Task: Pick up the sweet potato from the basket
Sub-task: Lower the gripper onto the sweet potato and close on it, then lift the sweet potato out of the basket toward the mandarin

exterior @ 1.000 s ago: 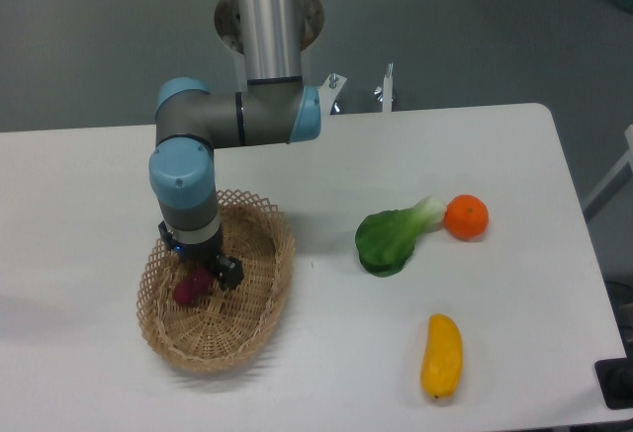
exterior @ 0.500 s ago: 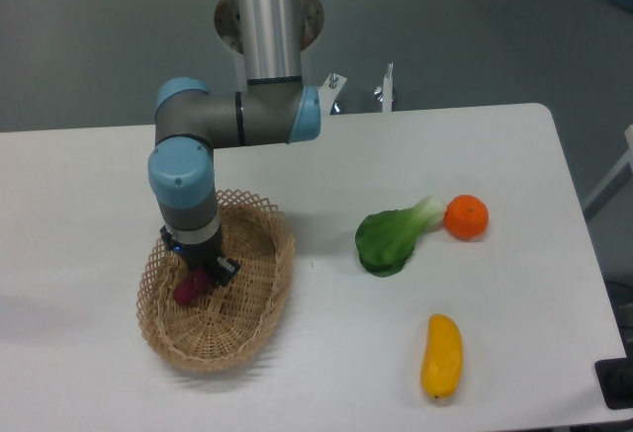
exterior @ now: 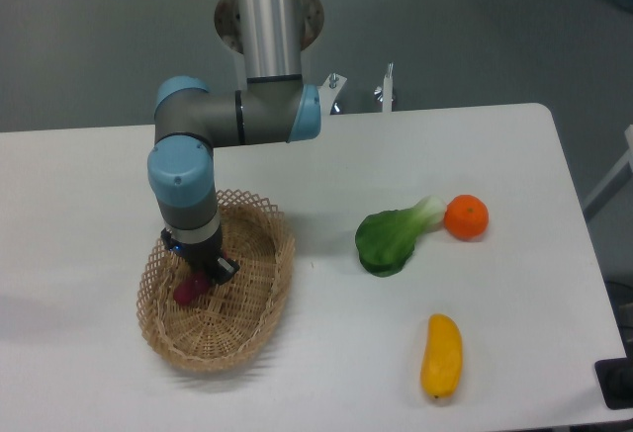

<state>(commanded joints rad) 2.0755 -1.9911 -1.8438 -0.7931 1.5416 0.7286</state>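
Observation:
The tan wicker basket (exterior: 252, 299) stands at the left of the white table. The reddish-purple sweet potato (exterior: 187, 290) lies inside it, toward the left side. My gripper (exterior: 202, 275) points straight down into the basket, with its dark fingers (exterior: 224, 269) closed against the upper end of the sweet potato. The tuber's lower end shows below the fingers and still rests on the basket floor. The arm's wrist hides the top of the tuber.
A green leafy vegetable (exterior: 388, 238) and a round orange (exterior: 466, 216) lie right of centre. A yellow oblong fruit (exterior: 441, 355) lies near the front right. A link of the arm shows above the back edge.
The gripper's right finger has moved inward to the left, closing on the sweet potato. The arm and basket have hardly moved.

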